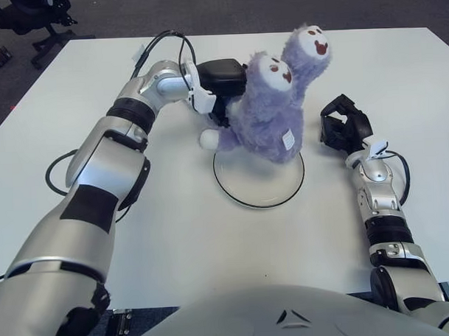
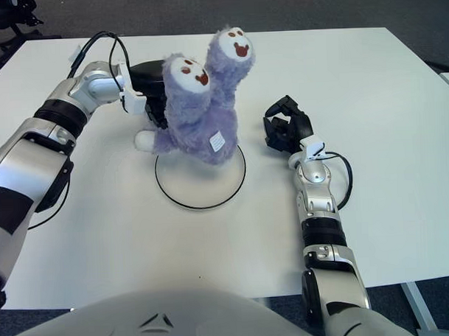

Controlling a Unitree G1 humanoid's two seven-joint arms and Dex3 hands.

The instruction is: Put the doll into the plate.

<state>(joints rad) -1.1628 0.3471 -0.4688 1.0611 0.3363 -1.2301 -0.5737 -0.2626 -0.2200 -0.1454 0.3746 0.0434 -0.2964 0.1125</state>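
Observation:
A fluffy purple doll [image 1: 270, 115] with two white-soled feet and a white hand hangs upside down over the far rim of a white plate [image 1: 259, 183] with a black edge. My left hand [image 1: 223, 83] is shut on the doll's back from the left, its black fingers partly hidden in the fur. One white hand [image 1: 209, 138] of the doll shows just left of the plate's far rim, near the table. My right hand [image 1: 345, 127] shows to the right of the plate, fingers curled, holding nothing.
The white table [image 1: 175, 236] spreads around the plate. A black cable [image 1: 161, 41] loops off my left forearm. An office chair [image 1: 27, 16] stands on the dark floor beyond the table's far left corner.

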